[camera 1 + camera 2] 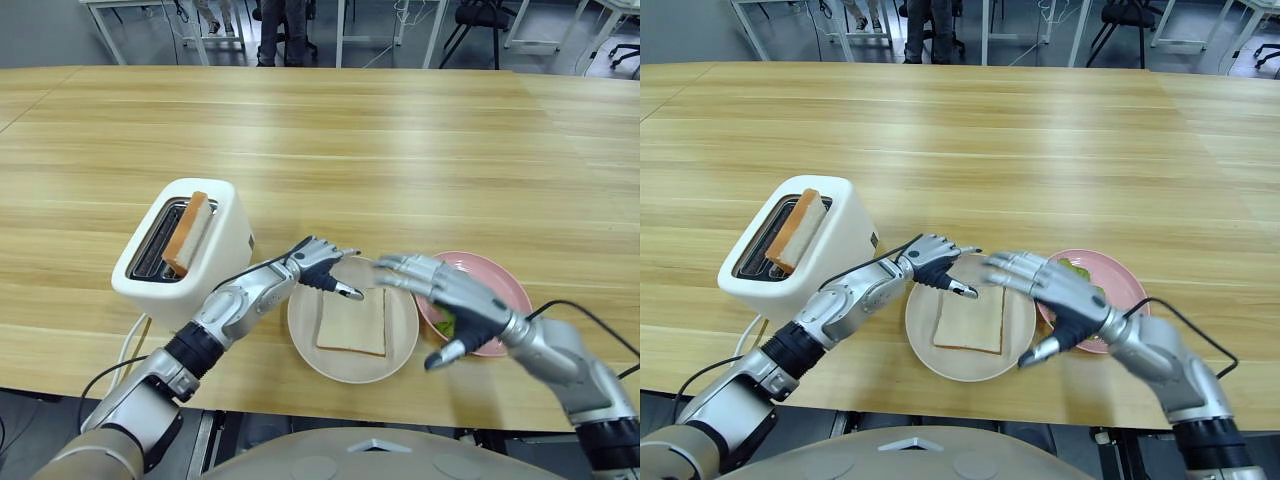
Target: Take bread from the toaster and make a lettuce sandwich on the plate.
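One bread slice (352,325) lies flat on the plate (300,335); the second slice (187,235) stands in the toaster (228,232), left of the plate. Lettuce (1072,267) sits just right of it. Your left hand (320,265) is loosely spread and empty at the plate's rim; your right hand (450,295) is splayed and empty over the lettuce. Lettuce is likely light and limp: pinch an edge gently.

Two robot hands, both empty, held close together
The left hand (318,262), fingers loosely extended, points toward the right hand (455,298), which hovers palm down with fingers spread; left forearm (240,305) and right forearm (560,355) angle inward, fingertips near but apart
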